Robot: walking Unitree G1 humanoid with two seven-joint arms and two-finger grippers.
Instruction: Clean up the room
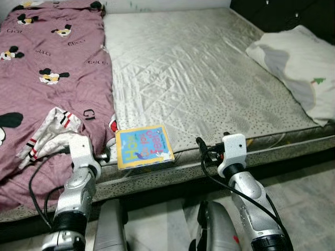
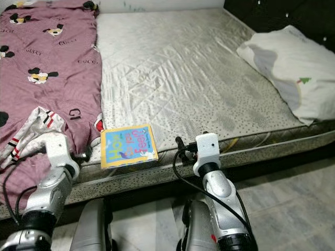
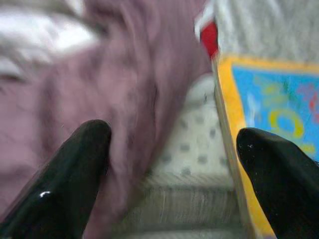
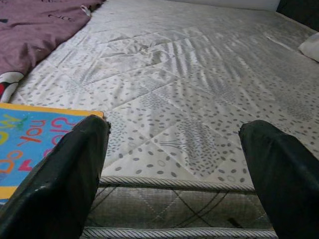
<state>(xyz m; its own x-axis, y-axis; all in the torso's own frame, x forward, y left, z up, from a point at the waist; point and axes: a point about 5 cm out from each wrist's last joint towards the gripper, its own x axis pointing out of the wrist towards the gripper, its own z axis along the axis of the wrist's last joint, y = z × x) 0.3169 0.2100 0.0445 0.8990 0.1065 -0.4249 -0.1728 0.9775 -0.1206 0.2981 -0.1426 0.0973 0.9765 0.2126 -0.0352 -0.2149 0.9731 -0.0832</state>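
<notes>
Grey quilted mattress [image 1: 209,78], mauve printed blanket [image 1: 52,63] on its left, white pillow [image 1: 298,68] far right. Book [image 1: 144,146] lies flat at near edge, long axis along it. Left gripper [image 3: 172,164] and right gripper [image 4: 174,164] both spread, empty.

Children's book [image 1: 144,147]: blue cover, yellow border, colourful lettering. Closed, lying flat at the near edge of the mattress [image 1: 209,78], just beside the purple blanket [image 1: 52,68].
</notes>
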